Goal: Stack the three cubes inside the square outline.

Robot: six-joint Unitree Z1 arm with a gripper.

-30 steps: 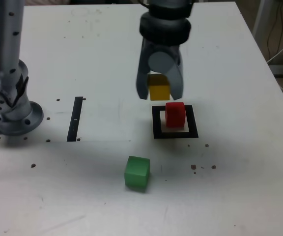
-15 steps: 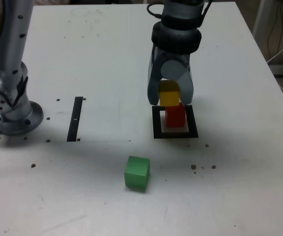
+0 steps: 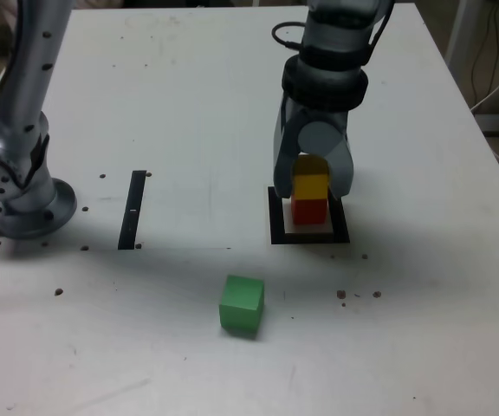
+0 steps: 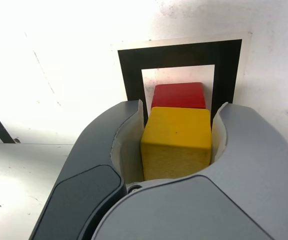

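In the exterior view, right of centre, the gripper [image 3: 313, 184] is clamped on the yellow cube [image 3: 310, 185], which sits directly over the red cube [image 3: 308, 211] inside the square outline [image 3: 276, 230]. The green cube [image 3: 241, 304] lies alone on the desk [image 3: 171, 104], lower centre. In the wrist view, the matte yellow cube [image 4: 177, 141] is pinched between the pads [image 4: 129, 145], with the red cube [image 4: 178, 95] beyond it inside the outline [image 4: 131, 75].

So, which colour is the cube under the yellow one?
Red cube, clearest in the wrist view.

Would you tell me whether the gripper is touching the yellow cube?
Touching: in the wrist view the gripper has a jaw pressed flat against each side of the yellow cube.
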